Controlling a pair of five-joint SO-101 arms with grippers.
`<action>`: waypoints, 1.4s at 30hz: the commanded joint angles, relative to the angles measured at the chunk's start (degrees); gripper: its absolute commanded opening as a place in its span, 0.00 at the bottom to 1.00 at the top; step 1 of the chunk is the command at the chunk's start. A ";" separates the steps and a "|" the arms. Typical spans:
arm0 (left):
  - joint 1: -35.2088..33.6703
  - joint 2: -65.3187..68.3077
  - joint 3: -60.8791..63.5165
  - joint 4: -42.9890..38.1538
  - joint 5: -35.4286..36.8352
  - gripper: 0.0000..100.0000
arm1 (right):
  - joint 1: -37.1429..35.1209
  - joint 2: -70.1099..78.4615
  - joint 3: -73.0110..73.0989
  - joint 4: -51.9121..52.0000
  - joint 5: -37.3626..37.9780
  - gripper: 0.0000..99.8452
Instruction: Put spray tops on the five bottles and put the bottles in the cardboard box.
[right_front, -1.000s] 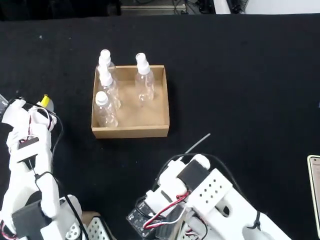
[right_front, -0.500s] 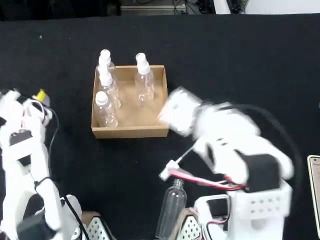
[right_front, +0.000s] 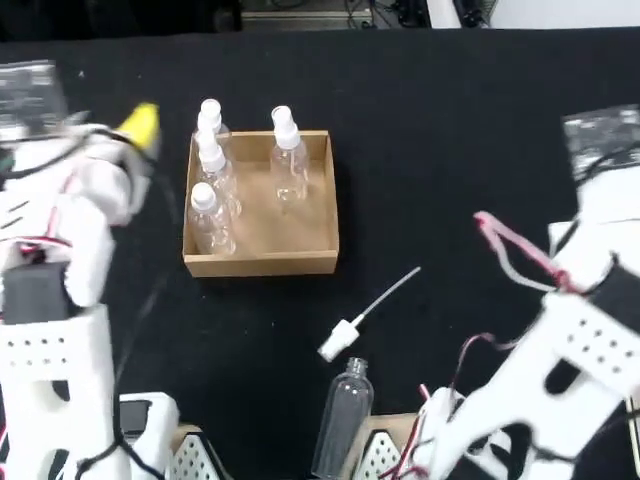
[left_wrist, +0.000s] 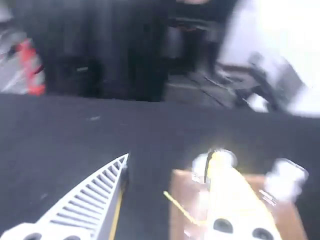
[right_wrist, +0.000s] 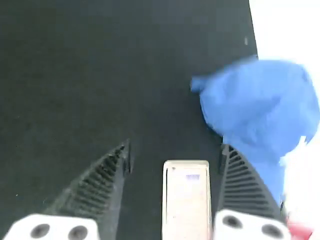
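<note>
Away from either claw: fifth bottle (right_front: 342, 418) was uncapped, spray top (right_front: 340, 340) beside it.
Claws: left claw (left_wrist: 170, 159), right claw (right_wrist: 175, 148) spread, empty.
Next: seemingly fetching that top.

Bright and even from above in the high view, with weak glints on the clear bottles (right_front: 290, 165) in the cardboard box (right_front: 260, 262). Heavily smeared by motion on the left arm (right_front: 60, 250) and the right arm (right_front: 570, 340) there, and washed out to white in the room behind in the left wrist view.
</note>
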 joint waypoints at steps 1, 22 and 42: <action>14.46 0.26 -5.67 6.33 -5.98 0.23 | 4.13 5.85 -2.24 -4.57 -3.87 0.24; 59.56 16.35 12.97 8.97 -1.14 0.23 | 16.88 56.75 -63.87 10.02 -12.92 0.24; 73.63 16.97 24.84 4.66 13.71 0.24 | 18.37 77.49 -94.90 23.47 -12.57 0.24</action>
